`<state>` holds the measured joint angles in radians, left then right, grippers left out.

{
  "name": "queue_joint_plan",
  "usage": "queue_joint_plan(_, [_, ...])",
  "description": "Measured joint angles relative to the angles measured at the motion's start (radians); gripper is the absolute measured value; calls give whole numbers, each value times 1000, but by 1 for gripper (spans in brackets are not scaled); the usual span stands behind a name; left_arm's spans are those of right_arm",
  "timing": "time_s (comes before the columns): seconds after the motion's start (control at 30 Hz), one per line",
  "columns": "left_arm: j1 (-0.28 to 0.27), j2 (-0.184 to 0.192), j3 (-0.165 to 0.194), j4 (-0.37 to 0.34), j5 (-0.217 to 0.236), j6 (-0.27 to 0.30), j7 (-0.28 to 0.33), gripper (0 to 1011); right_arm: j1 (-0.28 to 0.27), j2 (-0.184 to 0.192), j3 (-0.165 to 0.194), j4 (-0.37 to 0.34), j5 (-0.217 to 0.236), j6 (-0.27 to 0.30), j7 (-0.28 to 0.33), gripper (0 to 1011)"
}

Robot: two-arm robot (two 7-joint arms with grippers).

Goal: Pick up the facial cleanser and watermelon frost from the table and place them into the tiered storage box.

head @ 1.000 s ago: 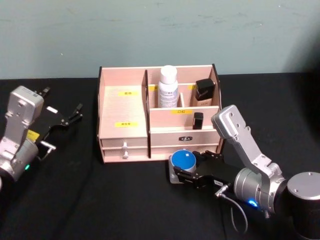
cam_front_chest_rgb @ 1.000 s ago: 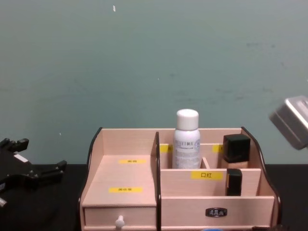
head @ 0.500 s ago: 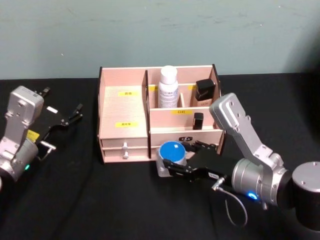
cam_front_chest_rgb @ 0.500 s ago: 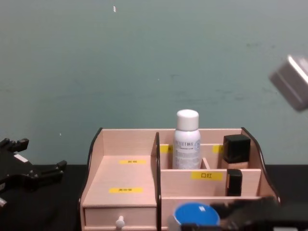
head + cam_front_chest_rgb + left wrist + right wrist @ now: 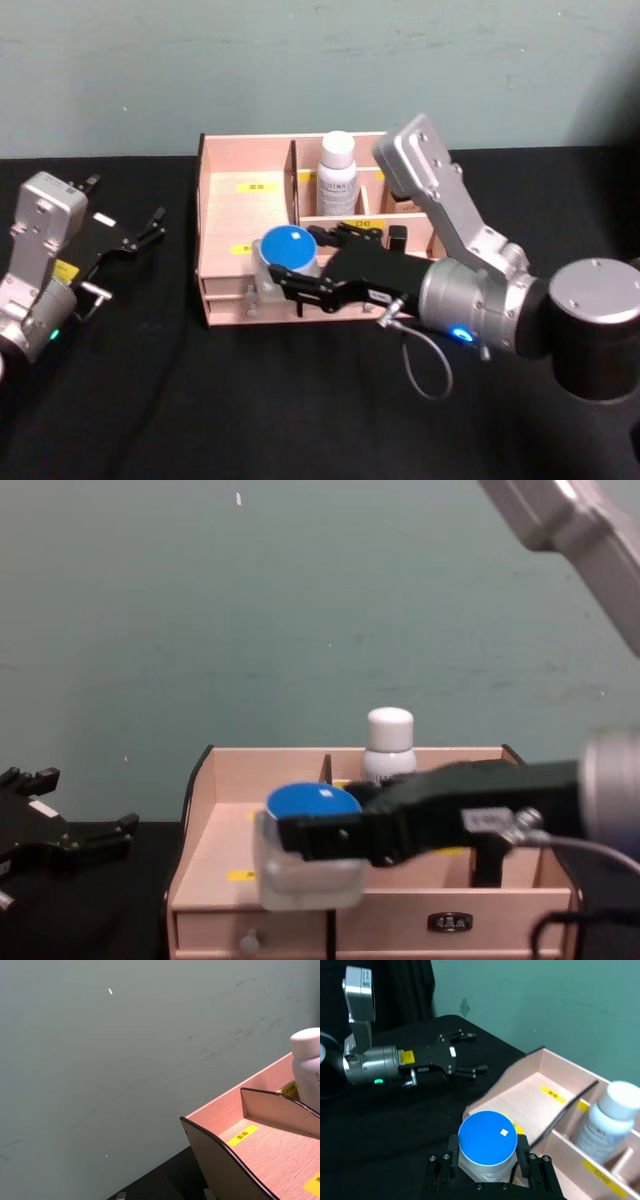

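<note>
Watermelon frost [image 5: 286, 256] upright, pinched in right claw [image 5: 290, 285], hanging over front edge of tiered storage box [image 5: 228, 215], by its lower left step. Facial cleanser [image 5: 338, 174] already inside. Left claw [image 5: 150, 229] spread, parked leftward above table [image 5: 150, 400].

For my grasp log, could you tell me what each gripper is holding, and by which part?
The right gripper holds the watermelon frost by the sides of its body, below the lid. The left gripper holds nothing.

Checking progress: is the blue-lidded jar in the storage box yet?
Not yet: the right gripper holds the watermelon frost above the tiered storage box.
</note>
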<state>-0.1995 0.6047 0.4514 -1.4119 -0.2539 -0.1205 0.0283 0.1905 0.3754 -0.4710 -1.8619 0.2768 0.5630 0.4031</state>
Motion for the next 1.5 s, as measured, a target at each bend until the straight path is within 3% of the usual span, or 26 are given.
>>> queue_joint_plan(0.27, [0, 0, 0, 0, 0, 0, 0, 1001, 96, -58, -43, 90, 2, 10, -19, 698])
queue_joint_plan(0.63, [0, 0, 0, 0, 0, 0, 0, 1001, 190, -123, -66, 225, -8, 8, -47, 698])
queue_joint_plan(1.0, [0, 0, 0, 0, 0, 0, 0, 1001, 231, -155, -67, 306, -25, 4, -59, 698])
queue_joint_plan(1.5, [0, 0, 0, 0, 0, 0, 0, 1001, 253, -178, -72, 354, -45, 4, -53, 698])
